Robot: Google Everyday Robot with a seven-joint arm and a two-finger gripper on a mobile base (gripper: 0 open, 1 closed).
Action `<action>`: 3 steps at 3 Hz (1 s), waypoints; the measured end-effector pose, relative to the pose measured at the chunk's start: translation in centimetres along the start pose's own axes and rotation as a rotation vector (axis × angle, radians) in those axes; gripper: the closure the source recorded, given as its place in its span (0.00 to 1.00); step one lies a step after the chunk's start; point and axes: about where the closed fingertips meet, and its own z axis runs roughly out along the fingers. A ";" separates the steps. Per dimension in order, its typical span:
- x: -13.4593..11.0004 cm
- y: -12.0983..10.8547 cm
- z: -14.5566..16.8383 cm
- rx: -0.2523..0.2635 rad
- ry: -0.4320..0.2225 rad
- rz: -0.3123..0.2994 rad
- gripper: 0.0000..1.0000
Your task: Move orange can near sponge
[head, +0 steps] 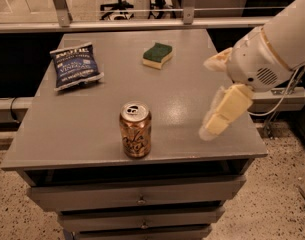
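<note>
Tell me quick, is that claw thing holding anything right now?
Gripper: open, holding nothing, over the right side of the table, apart from the orange can.

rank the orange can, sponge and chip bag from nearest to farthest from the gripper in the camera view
The gripper hangs over the table's right side.
1. orange can, front centre, and sponge, back centre: too close to call.
2. blue chip bag, back left: plainly farthest.

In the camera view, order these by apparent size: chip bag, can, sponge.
1. Chip bag and can: about alike; the can is nearer, so unranked.
2. Sponge: smallest.
Gripper hangs right of the can.
</note>
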 end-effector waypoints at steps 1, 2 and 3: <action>-4.3 2.3 4.2 -0.080 -0.262 -0.012 0.00; -7.2 3.9 6.0 -0.114 -0.433 -0.028 0.00; -9.0 5.4 7.8 -0.140 -0.542 -0.031 0.00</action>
